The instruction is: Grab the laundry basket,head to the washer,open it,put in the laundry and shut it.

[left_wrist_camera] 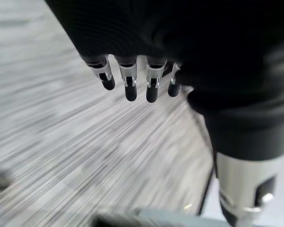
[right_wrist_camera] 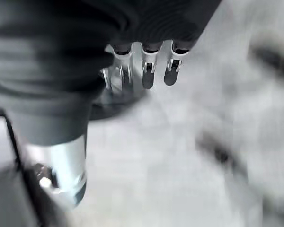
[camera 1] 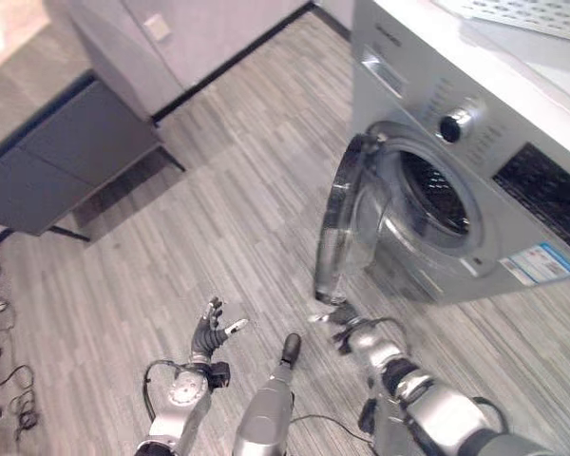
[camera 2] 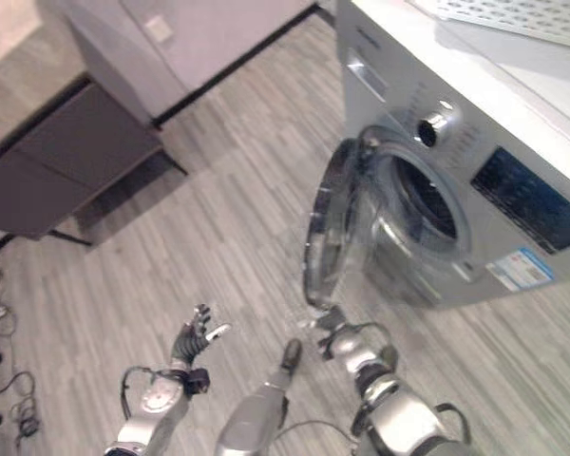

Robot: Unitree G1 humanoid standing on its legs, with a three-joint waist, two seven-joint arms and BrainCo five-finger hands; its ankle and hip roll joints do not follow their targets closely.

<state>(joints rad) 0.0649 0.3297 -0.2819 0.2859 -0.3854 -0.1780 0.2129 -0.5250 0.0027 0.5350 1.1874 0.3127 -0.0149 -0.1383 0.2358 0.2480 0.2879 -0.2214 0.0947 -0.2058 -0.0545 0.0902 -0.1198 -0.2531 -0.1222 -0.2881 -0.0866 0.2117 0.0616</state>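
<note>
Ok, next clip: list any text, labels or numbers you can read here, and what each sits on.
None can be read.
Washer sticker, white and blue: print too small.
Dark panel beside the knob: markings too blurred.
Plate at the washer's top corner: lettering too blurred.
Open door: no text.
Left hand and right hand: no print.

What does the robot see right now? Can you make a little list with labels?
washer: silver front-loader, to the robot's right
washer door: swung open, drum dark inside
left hand: open, holding nothing, above the floor
right hand: low by the door's bottom edge, fingers relaxed, holding nothing
floor: grey wood planks
cabinet: dark grey, far left
</note>
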